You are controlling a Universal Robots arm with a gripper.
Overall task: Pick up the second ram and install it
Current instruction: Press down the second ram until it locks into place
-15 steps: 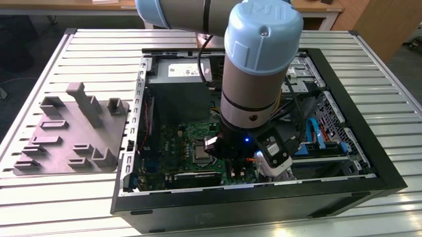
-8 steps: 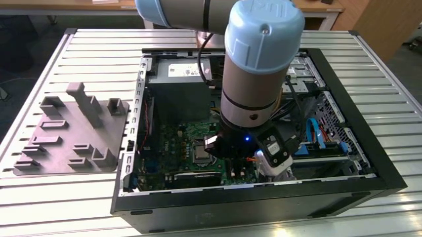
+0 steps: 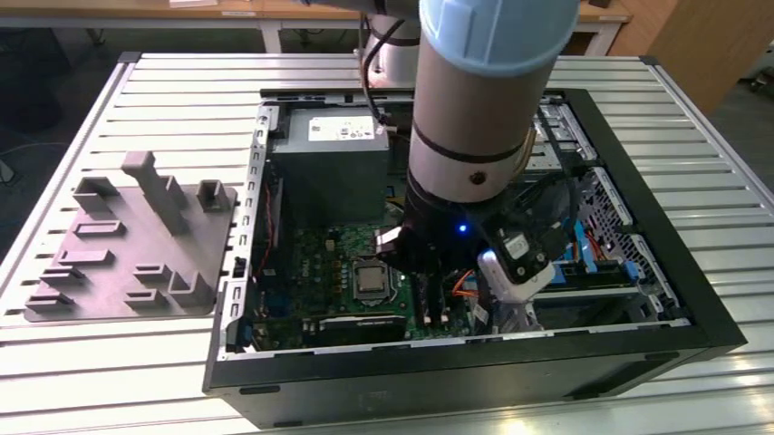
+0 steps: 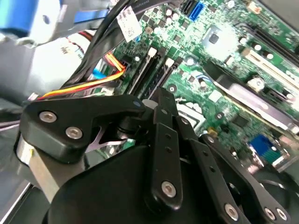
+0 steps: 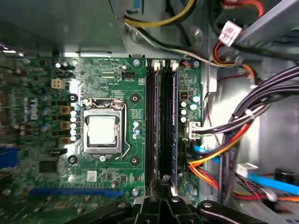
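Green circuit board, the motherboard (image 5: 117, 84) with its square silver processor socket (image 5: 102, 129), lies flat in the open black metal computer case (image 3: 677, 272), which sits on a ribbed pale aluminium tabletop (image 3: 181, 82). The robot's black hand (image 3: 426, 263) reaches down into the case over the long black memory slots (image 5: 154, 126); in the first wrist view its tip sits at the near end of those slots, and in the second wrist view its linkages (image 4: 163, 154) hang just above them. The second ram (image 5: 174, 126), a thin dark stick seen edge-on with a bluish face, stands upright in the slot nearest the bundle of orange, yellow and black cables (image 5: 219, 158), running the slot's length. The hand's fingers are pressed together; whether they are on the stick cannot be told. On the exterior view's left, a grey moulded fixture plate (image 3: 133, 245) with upright posts rests on the tabletop just beside the case.
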